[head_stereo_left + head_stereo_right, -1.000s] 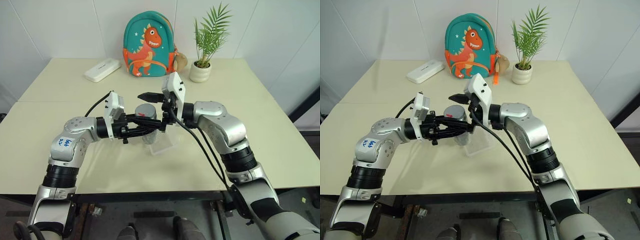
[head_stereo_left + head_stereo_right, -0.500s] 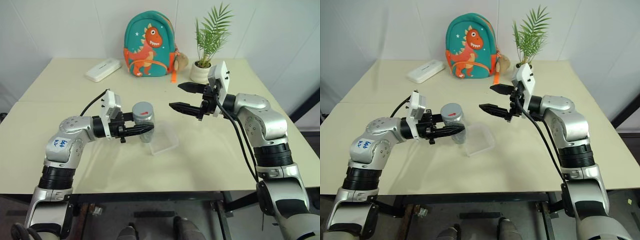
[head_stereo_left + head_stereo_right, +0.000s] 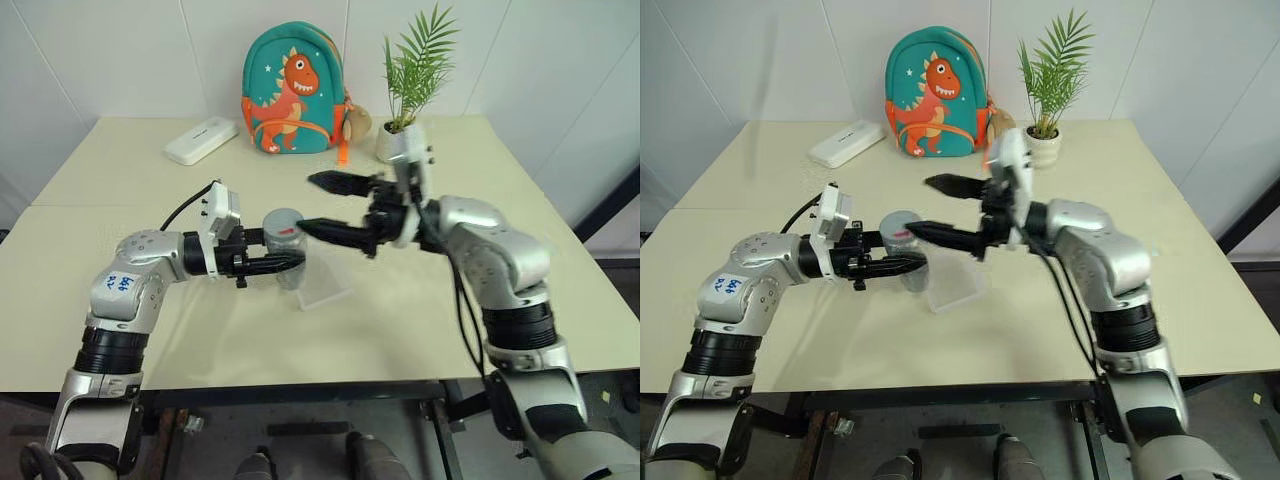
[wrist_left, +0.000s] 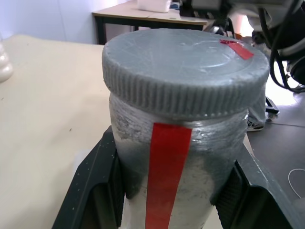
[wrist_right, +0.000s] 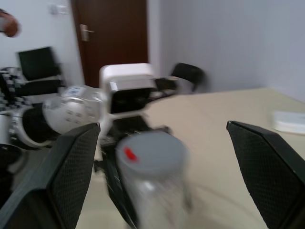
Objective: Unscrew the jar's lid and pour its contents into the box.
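The silver-grey jar with a red strip on its side is held upright above the table, my left gripper shut on its body. Black fingers press on both sides of it. The ribbed grey lid sits on the jar's top. My right gripper stands open just right of the lid and a little above it, pointing at it, its fingers spread wide with nothing between them. The clear box lies on the table right below the jar. The contents are hidden inside the jar.
A teal dinosaur backpack stands at the back of the table. Right of it is a white plant pot and left of it a flat white case. Black cables hang from both wrists.
A second ago the right gripper was at the lid. It swung away to the right, and has now come back open beside the lid. The left gripper and jar stayed put.
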Controlling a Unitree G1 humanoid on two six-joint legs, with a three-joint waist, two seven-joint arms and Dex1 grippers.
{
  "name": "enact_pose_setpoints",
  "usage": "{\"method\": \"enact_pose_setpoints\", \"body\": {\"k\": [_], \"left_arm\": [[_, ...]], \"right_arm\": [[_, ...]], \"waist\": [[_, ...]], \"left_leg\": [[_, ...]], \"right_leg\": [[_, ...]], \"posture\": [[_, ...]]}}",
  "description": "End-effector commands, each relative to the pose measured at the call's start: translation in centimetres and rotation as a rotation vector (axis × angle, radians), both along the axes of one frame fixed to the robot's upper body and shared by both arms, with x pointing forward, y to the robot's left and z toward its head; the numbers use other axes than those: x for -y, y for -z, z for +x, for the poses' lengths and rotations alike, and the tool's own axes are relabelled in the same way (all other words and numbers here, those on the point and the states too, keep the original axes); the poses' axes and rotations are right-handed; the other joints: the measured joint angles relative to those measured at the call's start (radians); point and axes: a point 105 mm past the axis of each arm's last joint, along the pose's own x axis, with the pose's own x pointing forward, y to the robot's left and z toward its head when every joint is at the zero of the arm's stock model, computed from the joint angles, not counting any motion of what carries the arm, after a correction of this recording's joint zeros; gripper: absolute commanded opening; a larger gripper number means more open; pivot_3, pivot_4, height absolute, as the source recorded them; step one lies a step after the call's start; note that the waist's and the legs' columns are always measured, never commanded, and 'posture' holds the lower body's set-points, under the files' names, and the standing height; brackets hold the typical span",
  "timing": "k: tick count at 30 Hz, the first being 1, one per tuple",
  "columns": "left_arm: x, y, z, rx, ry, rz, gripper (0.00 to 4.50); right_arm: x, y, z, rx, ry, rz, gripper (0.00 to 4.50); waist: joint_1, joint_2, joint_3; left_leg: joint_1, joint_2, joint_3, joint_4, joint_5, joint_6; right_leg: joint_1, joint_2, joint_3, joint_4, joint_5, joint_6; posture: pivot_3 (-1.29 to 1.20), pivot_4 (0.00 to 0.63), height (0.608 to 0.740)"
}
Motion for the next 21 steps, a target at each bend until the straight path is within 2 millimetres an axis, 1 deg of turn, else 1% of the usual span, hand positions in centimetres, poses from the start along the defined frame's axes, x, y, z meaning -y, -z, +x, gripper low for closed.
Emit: {"method": "enact_pose_setpoints", "body": {"k": [1,4,7,17,21], "left_arm": [[0.0,-1.1,-0.1,0.038,0.013,-0.02,1.96],[0.1,-0.8,-0.1,0.025,0.018,-0.016,1.96],[0.1,-0.8,-0.1,0.025,0.021,-0.017,1.96],[0.3,-1.0,0.0,0.033,0.023,-0.023,1.96],[0.4,-1.1,0.0,0.036,0.027,-0.026,1.96]], "right_arm": [[-0.9,-1.5,-0.6,0.063,0.006,0.014,4.47],[-1.9,-1.1,-0.2,0.07,0.019,0.001,4.47],[-2.2,-1.1,0.2,0.075,0.03,-0.005,4.47],[-2.4,0.0,0.8,0.072,0.04,-0.058,4.47],[-1.8,0.3,2.0,0.075,0.086,-0.078,4.47]], "waist": [[0.004,0.0,0.0],[0.005,0.0,0.0],[0.004,0.0,0.0],[0.004,0.0,0.0],[0.004,0.0,0.0]], "left_leg": [[0.0,0.0,0.0,0.0,0.0,0.0],[0.0,0.0,0.0,0.0,0.0,0.0],[0.0,0.0,0.0,0.0,0.0,0.0],[0.0,0.0,0.0,0.0,0.0,0.0],[0.0,0.0,0.0,0.0,0.0,0.0]], "right_leg": [[0.0,0.0,0.0,0.0,0.0,0.0],[0.0,0.0,0.0,0.0,0.0,0.0],[0.0,0.0,0.0,0.0,0.0,0.0],[0.0,0.0,0.0,0.0,0.0,0.001],[0.0,0.0,0.0,0.0,0.0,0.001]], "posture": [[0.0,0.15,0.74],[0.0,0.15,0.74],[0.0,0.15,0.74],[0.0,0.15,0.74],[0.0,0.15,0.74]]}}
